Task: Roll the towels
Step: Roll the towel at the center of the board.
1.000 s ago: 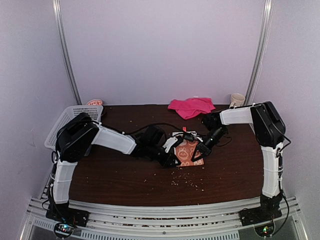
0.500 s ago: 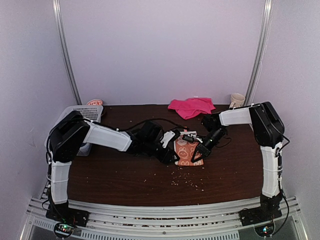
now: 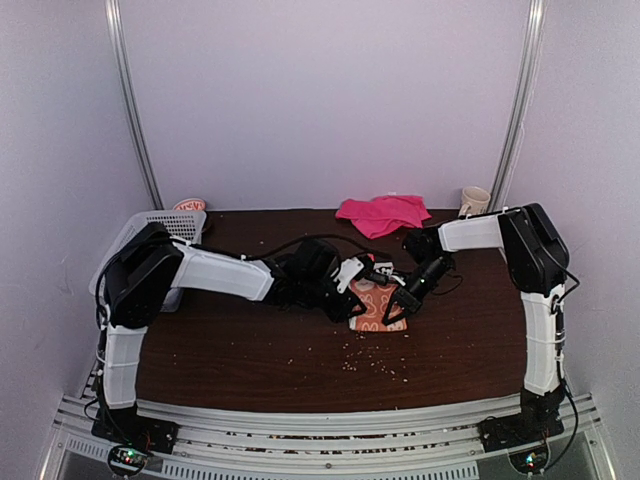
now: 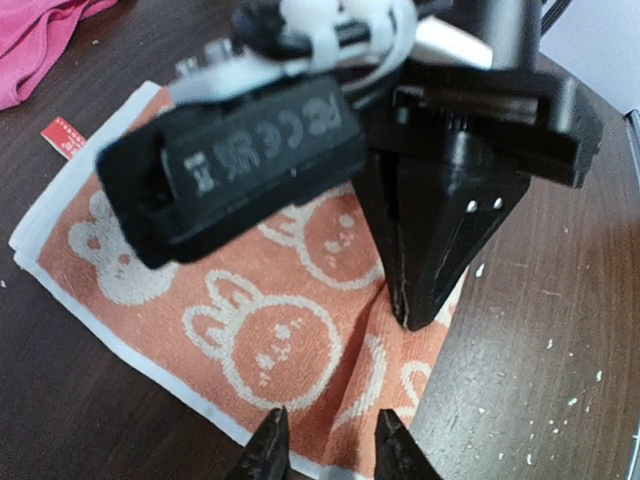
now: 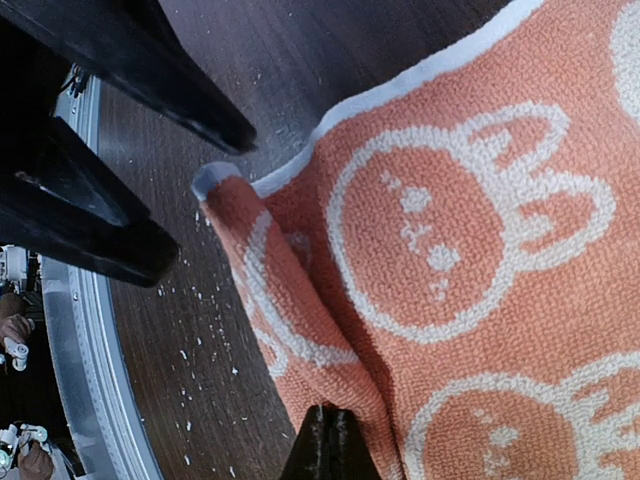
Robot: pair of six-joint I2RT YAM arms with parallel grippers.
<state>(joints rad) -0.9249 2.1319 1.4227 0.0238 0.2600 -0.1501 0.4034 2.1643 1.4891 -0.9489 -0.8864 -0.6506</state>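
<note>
The orange towel (image 3: 375, 298) with cream rabbits lies flat mid-table, white-edged (image 4: 250, 300), one corner curled up (image 5: 480, 250). My right gripper (image 3: 393, 308) is shut on the orange towel, its tips (image 5: 330, 425) pinching a raised fold at the cloth's edge; in the left wrist view its black fingers (image 4: 420, 318) come down to a point there. My left gripper (image 3: 354, 304) hovers at the towel's near edge, open, its tips (image 4: 330, 450) either side of the same crease. The pink towel (image 3: 383, 213) lies bunched at the back (image 4: 35, 40).
A white lattice basket (image 3: 150, 235) sits at the back left corner, a cream mug (image 3: 475, 200) at the back right. Pale crumbs (image 3: 375, 365) dot the dark wooden table (image 3: 240, 350) in front of the towel.
My left arm has risen and shifted slightly back, bringing its gripper over the orange towel's near edge; its jaws widened, then narrowed. The right gripper has stayed shut in place.
</note>
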